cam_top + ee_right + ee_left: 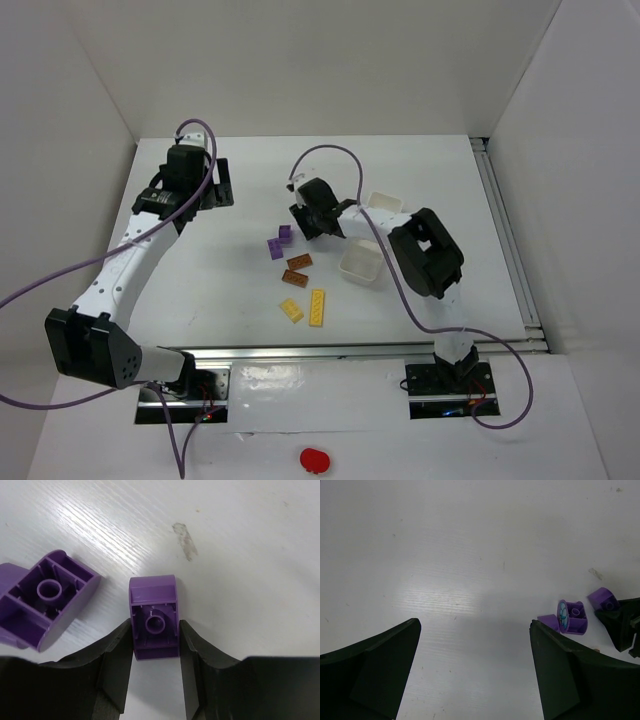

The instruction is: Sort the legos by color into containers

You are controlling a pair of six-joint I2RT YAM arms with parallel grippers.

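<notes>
Presently the fingers of the right gripper (154, 647) are pinching a small purple brick (153, 600) at the middle of the bench (230, 290), beside a larger purple brick (47, 597); those of the left gripper (475, 627) are hanging wide apart near its far-left corner.

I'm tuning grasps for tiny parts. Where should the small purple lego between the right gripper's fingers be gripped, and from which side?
Grip the small purple lego across its two straight parallel side walls, coming from above, as the right gripper sits now. It lies on its side, hollow underside facing the gripper, so those walls stand upright.
</notes>
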